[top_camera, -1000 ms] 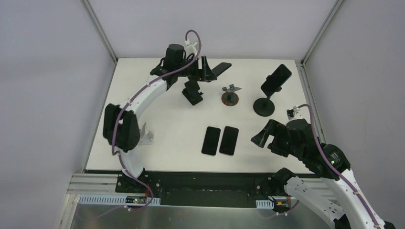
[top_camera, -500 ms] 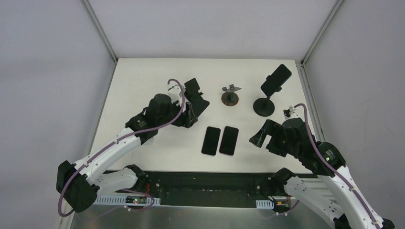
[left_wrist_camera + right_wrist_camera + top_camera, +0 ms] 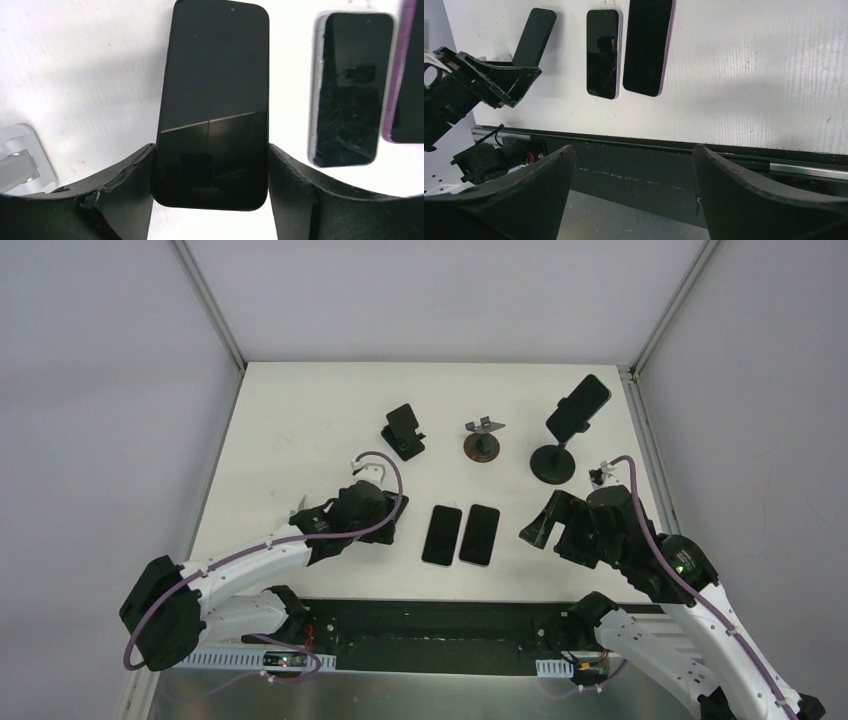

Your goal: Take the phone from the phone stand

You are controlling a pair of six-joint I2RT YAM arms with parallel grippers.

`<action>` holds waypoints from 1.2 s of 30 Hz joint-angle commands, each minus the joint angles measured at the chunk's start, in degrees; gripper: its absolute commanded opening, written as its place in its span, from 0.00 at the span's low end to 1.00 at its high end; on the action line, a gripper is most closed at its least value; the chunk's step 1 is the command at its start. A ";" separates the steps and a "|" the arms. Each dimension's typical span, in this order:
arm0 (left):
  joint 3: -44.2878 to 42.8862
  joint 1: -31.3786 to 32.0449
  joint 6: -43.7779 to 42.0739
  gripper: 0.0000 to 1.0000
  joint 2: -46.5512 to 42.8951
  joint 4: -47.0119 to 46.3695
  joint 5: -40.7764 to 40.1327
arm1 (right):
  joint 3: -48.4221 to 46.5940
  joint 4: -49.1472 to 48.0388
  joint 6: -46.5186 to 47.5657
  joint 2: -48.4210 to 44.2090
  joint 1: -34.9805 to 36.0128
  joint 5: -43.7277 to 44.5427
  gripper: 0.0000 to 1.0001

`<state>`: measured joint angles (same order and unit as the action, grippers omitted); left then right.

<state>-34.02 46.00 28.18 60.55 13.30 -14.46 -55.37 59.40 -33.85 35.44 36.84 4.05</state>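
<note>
I see my left arm (image 3: 250,560) folded low at lower left, the left gripper (image 3: 210,167) clamped on the slim black glass phone (image 3: 214,95), hidden under the wrist from above but plain in its wrist camera, well apart from the black angled stand (image 3: 403,432) at upper centre, while the right gripper (image 3: 632,152) hovers spread and empty at lower right.

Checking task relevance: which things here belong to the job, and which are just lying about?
Job: held phone, left gripper, empty black stand; perhaps tall stand, mounted phone.
Lying about: silver-edged phone, purple-edged phone, metal stand.
</note>
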 commanded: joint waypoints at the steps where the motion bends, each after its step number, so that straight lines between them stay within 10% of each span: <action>1: -1.44 1.99 3.32 0.00 3.63 -3.11 -5.59 | 0.17 -0.77 -0.21 0.10 -0.28 -0.30 0.89; 17: -7.53 8.91 11.61 0.02 20.02 -2.85 -6.03 | 0.44 -0.73 0.05 0.51 -0.28 -0.22 0.89; 36: -8.59 11.24 16.63 0.79 23.38 -0.68 -5.49 | 0.11 -0.43 0.73 1.11 -0.32 0.93 0.89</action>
<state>-41.45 56.64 41.95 83.99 11.40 -21.61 -54.26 59.37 -33.82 35.75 36.84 4.16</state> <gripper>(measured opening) 0.749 0.893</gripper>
